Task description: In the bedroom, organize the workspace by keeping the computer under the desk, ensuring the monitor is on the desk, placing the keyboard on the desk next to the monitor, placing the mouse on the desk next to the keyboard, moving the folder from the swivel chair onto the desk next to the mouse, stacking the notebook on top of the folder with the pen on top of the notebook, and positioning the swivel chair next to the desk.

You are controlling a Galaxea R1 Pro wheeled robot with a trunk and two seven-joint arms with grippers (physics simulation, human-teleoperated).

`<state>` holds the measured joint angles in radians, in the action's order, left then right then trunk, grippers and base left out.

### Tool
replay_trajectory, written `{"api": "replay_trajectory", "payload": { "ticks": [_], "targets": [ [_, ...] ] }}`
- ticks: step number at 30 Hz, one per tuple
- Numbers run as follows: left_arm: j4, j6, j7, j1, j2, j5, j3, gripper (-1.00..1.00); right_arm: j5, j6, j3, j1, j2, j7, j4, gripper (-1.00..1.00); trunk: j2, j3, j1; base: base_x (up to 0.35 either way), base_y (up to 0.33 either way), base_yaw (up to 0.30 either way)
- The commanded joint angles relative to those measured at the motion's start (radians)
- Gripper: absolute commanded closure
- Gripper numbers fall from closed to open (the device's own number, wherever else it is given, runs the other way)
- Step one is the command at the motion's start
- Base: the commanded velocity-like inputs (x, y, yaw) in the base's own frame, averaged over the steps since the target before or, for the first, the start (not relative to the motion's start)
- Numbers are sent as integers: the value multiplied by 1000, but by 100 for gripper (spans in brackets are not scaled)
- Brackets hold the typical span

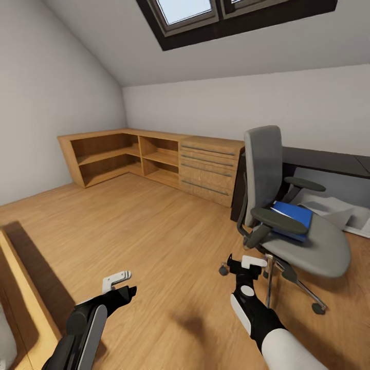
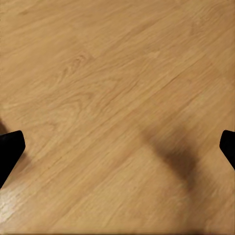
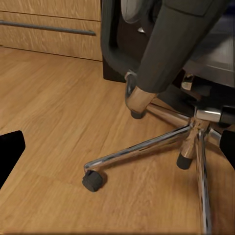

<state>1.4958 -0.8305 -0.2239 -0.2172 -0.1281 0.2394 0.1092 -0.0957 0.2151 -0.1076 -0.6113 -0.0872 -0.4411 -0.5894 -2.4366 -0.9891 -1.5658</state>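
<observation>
Blue folder [image 1: 294,216] on swivel chair [image 1: 303,241], beyond right gripper's [image 1: 248,265] jaws.

Both arms are showing black casings with pale grey inset panels; the right forearm is widening into a white shell. White brackets are sitting just behind each set of black jaws.

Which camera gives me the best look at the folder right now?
The head view: the folder lies on the swivel chair seat, partly behind an armrest. The right wrist view catches the chair's base and armrest; the left wrist view, wooden floor.
</observation>
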Motion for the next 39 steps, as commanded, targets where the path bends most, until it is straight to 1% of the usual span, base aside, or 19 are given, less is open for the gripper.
{"api": "replay_trajectory", "payload": {
  "ticks": [1,9,10,11,13,15,17,21,23,24,29,30,31,32,34,35,36,38,39],
  "targets": [
    [1,-4,-8,-1,-1,10,2,-100,-11,6,-6,-1,2,-4,1,-100,0,-1,0,-25,0,-6],
    [4,-3,-12,-1,-1,10,4,-100,-23,5,-3,0,3,1,7,-100,0,-1,0,-9,0,-132],
    [5,-3,-13,-1,-1,10,4,-100,-37,5,-3,1,3,2,8,-100,0,-1,0,-2,0,-254],
    [9,-4,-14,-1,-1,10,6,-100,-70,6,-2,1,4,2,8,-100,0,-1,0,-1,0,-273],
    [15,-5,-15,-1,-1,11,7,-100,-110,5,-2,1,7,2,7,-100,0,0,0,-1,0,-280],
    [20,-5,-15,-1,-1,11,8,-100,-136,5,-2,1,9,2,6,-100,0,0,0,0,0,-286],
    [26,-5,-15,-1,-1,11,10,-100,-187,5,-1,1,20,2,4,-100,0,1,0,0,0,-290],
    [28,-5,-15,-1,-1,11,10,-100,-236,4,0,1,32,2,3,-100,0,2,0,0,0,-292],
    [28,-6,-15,-1,-1,11,10,-100,-272,4,0,1,35,2,2,-100,0,3,0,0,0,-292],
    [29,-5,-16,-1,-1,11,10,-100,-328,4,0,1,38,4,2,-100,0,3,0,0,0,-293],
    [28,-4,-16,-1,-1,11,8,-100,-388,4,1,1,41,35,3,-100,0,4,0,0,0,-293],
    [26,-3,-15,-1,-1,11,7,-100,-449,4,2,1,54,71,3,-100,0,4,0,0,0,-293],
    [24,-3,-14,-1,0,11,7,-100,-490,2,2,1,66,89,3,-100,0,5,0,0,0,-293],
    [24,-3,-14,-1,0,11,7,-100,-512,2,2,1,73,98,3,-100,0,5,0,0,0,-293],
    [22,-3,-13,-1,1,11,7,-100,-605,0,1,2,97,124,3,-100,0,5,0,-3,3,-292],
    [22,-3,-13,-1,1,11,7,-100,-628,-1,1,2,102,130,3,-100,0,5,0,-25,24,-292],
    [21,-3,-12,-1,1,11,7,-100,-725,-2,1,2,121,153,6,-100,0,5,0,-167,153,-291],
    [21,-3,-11,-1,1,11,7,-100,-757,-2,2,3,128,160,7,-100,0,5,0,-192,174,-283],
    [21,-2,-11,-1,1,11,7,-100,-786,-3,2,3,133,165,7,-100,0,5,0,-219,198,-217]
  ]
}}
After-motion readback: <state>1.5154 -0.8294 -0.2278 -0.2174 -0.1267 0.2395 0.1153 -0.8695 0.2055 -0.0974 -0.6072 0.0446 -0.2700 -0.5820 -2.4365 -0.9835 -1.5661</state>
